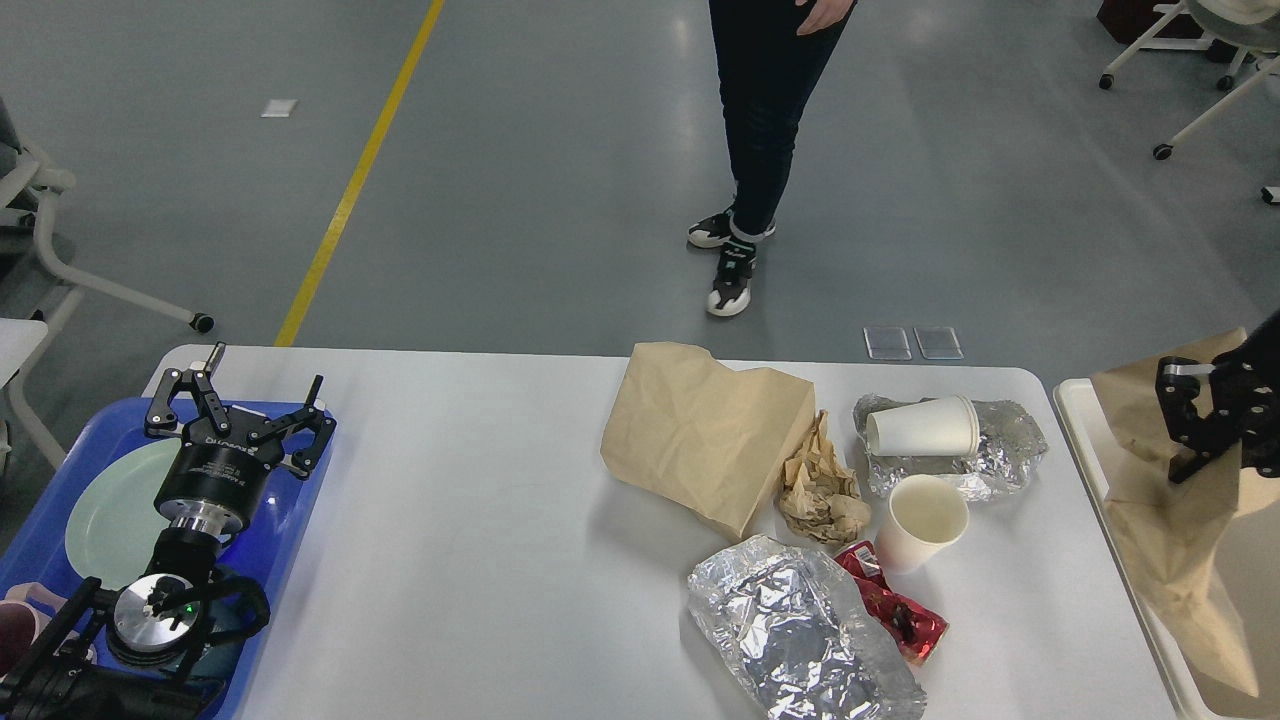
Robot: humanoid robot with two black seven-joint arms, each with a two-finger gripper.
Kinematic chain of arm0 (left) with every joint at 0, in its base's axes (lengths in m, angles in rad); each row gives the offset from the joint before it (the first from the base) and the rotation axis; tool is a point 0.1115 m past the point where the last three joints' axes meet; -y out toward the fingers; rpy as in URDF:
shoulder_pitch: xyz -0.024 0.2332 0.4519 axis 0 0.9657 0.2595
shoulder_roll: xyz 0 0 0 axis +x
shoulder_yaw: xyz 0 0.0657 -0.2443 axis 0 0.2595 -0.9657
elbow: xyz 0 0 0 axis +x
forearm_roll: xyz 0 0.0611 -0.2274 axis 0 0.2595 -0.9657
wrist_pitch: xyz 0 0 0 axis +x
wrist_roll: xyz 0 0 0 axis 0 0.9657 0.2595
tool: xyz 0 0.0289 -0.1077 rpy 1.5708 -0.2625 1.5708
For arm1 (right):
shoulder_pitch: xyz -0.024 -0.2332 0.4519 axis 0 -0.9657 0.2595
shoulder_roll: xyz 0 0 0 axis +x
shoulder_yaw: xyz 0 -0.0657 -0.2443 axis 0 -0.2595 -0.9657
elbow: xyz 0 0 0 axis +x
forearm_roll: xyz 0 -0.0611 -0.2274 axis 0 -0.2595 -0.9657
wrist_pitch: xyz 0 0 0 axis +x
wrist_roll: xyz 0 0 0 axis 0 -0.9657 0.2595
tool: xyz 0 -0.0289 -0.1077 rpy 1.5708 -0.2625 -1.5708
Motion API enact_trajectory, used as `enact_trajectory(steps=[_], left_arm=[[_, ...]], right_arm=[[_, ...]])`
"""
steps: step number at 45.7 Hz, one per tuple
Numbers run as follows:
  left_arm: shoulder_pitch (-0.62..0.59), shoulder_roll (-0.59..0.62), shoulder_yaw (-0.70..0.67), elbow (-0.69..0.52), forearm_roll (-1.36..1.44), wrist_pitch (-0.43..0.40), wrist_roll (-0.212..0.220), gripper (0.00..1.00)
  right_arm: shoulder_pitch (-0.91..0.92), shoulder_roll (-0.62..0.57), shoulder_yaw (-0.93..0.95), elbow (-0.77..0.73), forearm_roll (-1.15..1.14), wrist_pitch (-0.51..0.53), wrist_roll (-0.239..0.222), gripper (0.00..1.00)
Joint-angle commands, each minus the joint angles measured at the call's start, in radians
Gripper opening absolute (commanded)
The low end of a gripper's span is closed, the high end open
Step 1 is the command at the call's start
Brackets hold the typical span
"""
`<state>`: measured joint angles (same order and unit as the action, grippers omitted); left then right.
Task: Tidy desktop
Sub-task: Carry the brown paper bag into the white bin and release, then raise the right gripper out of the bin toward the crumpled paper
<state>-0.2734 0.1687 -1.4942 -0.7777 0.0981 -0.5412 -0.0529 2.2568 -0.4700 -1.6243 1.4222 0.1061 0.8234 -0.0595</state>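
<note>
The white desktop (480, 540) carries litter on its right half: a large brown paper bag (705, 430), a crumpled brown paper (820, 485), an upright paper cup (922, 520), a paper cup lying on its side (922, 427) on foil (1000, 450), a larger foil sheet (800, 630) and a red wrapper (895, 610). My right gripper (1195, 425) is shut on another brown paper bag (1175, 520) and holds it hanging over the beige bin (1085, 420). My left gripper (235, 405) is open and empty above the blue tray (290, 520).
The blue tray holds a pale green plate (110, 510) and a dark cup at its near left corner. A person (765, 130) stands on the floor beyond the table. Wheeled chairs stand at the far left and far right.
</note>
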Motion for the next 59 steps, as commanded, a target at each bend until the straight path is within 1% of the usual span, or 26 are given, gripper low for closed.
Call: enact_trajectory(steps=[1,5,9,13,21,22,23,24,26,35,40,45,52,59], left_arm=[[0.0,0.0,0.0,0.0,0.0,0.001,0.001,0.97],[0.0,0.0,0.0,0.0,0.0,0.0,-0.001,0.97],[0.0,0.0,0.0,0.0,0.0,0.0,-0.001,0.97],[0.0,0.0,0.0,0.0,0.0,0.0,0.001,0.97],[0.0,0.0,0.0,0.0,0.0,0.0,0.001,0.97],[0.0,0.0,0.0,0.0,-0.001,0.0,0.001,0.97],[0.0,0.0,0.0,0.0,0.0,0.0,0.001,0.97],[0.0,0.0,0.0,0.0,0.0,0.0,0.001,0.97],[0.0,0.0,0.0,0.0,0.0,0.0,-0.001,0.97],[0.0,0.0,0.0,0.0,0.0,0.001,0.001,0.97],[0.0,0.0,0.0,0.0,0.0,0.001,-0.001,0.97],[0.0,0.0,0.0,0.0,-0.001,0.0,-0.001,0.97],[0.0,0.0,0.0,0.0,0.0,0.0,-0.001,0.97],[0.0,0.0,0.0,0.0,0.0,0.0,0.001,0.97]], right_arm=[[0.006,-0.009,-0.002,-0.006,0.001,-0.027,-0.002,0.0],[0.0,-0.038,-0.003,-0.017,0.001,-0.093,-0.003,0.0],[-0.029,-0.105,-0.005,-0.052,-0.009,-0.185,-0.008,0.0],[-0.103,-0.176,0.001,-0.115,-0.016,-0.256,-0.014,0.0],[-0.319,-0.232,0.046,-0.339,-0.019,-0.34,-0.019,0.0],[-0.388,-0.255,0.09,-0.397,-0.019,-0.366,-0.019,0.0],[-0.428,-0.263,0.119,-0.423,-0.019,-0.378,-0.019,0.0],[-0.512,-0.272,0.177,-0.474,-0.019,-0.403,-0.019,0.0],[-0.592,-0.272,0.233,-0.528,-0.02,-0.423,-0.019,0.0],[-0.923,-0.251,0.405,-0.79,-0.014,-0.486,-0.016,0.0],[-1.091,-0.187,0.484,-0.884,-0.011,-0.559,-0.017,0.0],[-1.226,-0.15,0.531,-1.003,0.001,-0.619,-0.017,0.0],[-1.41,-0.076,0.58,-1.187,0.003,-0.65,-0.017,0.0],[-1.575,-0.001,0.59,-1.345,0.003,-0.665,-0.017,0.0]])
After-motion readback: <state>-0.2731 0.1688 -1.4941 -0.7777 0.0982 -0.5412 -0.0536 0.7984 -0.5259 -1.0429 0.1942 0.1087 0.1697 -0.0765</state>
